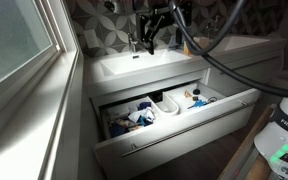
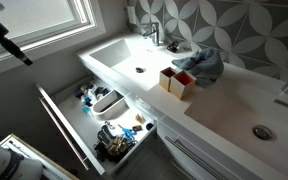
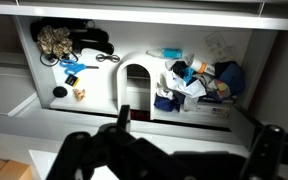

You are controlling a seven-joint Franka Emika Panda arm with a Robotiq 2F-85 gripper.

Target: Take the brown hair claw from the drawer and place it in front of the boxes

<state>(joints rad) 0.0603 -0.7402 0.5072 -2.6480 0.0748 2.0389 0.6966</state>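
Note:
The white drawer (image 1: 174, 138) under the sink stands pulled open, and it shows in both exterior views (image 2: 62, 125). In the wrist view the brown hair claw (image 3: 80, 93) is a tiny orange-brown clip on the floor of the drawer's (image 3: 34, 95) left compartment, next to a small blue item (image 3: 69, 77). Two small boxes (image 2: 179, 82) stand on the counter beside the basin. My gripper (image 1: 156, 32) hangs high above the drawer. In the wrist view its fingers (image 3: 196, 128) are spread wide apart and empty.
A dark bundle and cords (image 3: 74, 42) fill the front of the claw's compartment. A white bin (image 3: 136, 82) sits in the middle and a pile of blue and white items (image 3: 194, 82) on the other side. A blue cloth (image 2: 206, 62) lies behind the boxes. A window (image 1: 19, 45) flanks the vanity.

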